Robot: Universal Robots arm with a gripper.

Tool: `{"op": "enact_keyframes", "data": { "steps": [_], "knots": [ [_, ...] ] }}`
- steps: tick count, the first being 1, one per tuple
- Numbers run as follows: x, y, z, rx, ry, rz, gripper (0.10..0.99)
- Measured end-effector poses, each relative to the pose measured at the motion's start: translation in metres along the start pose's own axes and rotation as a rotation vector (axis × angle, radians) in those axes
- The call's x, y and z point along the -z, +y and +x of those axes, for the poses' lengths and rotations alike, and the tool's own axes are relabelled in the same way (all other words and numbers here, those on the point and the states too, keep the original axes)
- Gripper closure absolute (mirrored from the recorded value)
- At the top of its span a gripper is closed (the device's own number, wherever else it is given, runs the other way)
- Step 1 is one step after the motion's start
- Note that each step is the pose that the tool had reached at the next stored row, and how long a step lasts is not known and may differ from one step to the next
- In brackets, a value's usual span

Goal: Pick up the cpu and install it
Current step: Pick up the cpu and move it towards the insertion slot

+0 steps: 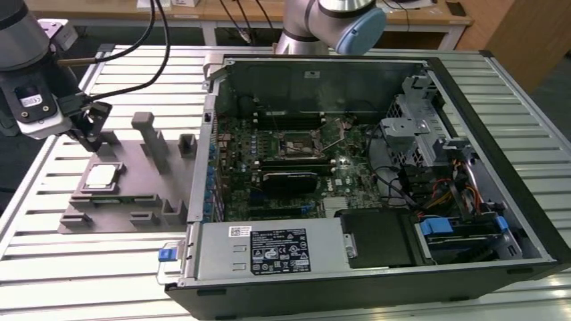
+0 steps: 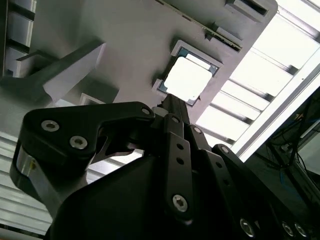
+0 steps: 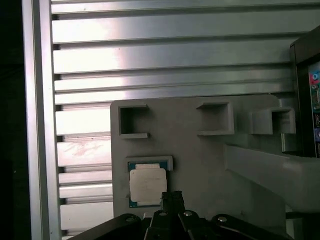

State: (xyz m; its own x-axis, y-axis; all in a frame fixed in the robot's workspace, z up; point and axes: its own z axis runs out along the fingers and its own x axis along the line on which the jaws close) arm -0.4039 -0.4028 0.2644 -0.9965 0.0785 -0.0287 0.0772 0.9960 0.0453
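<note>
— Where is the small, flat, square cpu (image 1: 101, 176) with the shiny silver-grey metal top?
— It lies in its recess on the grey plastic fixture plate (image 1: 134, 194). The plate sits on the slatted aluminium table (image 1: 53, 267), beside the open black computer case (image 1: 499, 87).
— And the black gripper (image 1: 92, 138)?
— It hangs over the plate, near the cpu but clear of it. Its jaws are drawn together with nothing between them.
— So which step is this?
— The approach to the pick, I judge, with installing not begun. A grasp calls for jaws parted wider than the cpu and squared to its edges
</note>
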Motion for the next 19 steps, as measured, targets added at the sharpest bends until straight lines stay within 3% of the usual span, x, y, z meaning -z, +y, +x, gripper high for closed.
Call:
{"op": "enact_keyframes", "data": {
  "steps": [7, 19],
  "knots": [
    [-0.0122, -0.0029, 0.0071, 0.0, -0.0001, 0.0, 0.98],
    [-0.0354, -0.012, 0.0095, 0.0, 0.0008, 0.0, 0.98]
  ]
}}
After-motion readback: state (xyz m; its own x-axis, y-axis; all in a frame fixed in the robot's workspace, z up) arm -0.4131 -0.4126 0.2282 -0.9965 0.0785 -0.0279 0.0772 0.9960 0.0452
